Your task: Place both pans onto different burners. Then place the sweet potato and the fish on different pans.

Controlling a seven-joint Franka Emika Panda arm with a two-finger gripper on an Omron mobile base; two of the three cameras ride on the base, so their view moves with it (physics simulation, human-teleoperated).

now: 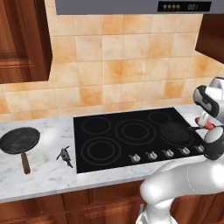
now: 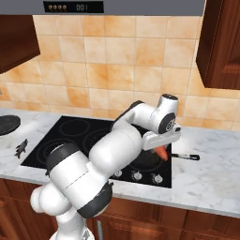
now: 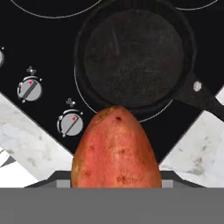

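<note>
**Sweet potato held up beside a pan**

The end effector (image 2: 163, 151) is grasping the sweet potato (image 3: 116, 151) and holds it in the air above the stove (image 1: 105, 144). Off to the side of it sits a black pan (image 3: 133, 57) with a thin dark handle. This pan rests on a ring burner (image 3: 92, 105) at the right side of the stove, near the silver knobs (image 3: 70, 124). The potato is not touching the pan.

The other pan (image 1: 19, 140), the one with the brown wooden handle, lies on the white worktop (image 1: 43, 175), well to the left of the stove. The little grey fish (image 1: 64, 154) lies on the worktop too, between that pan and the stove, just beside the stove's edge.
</note>
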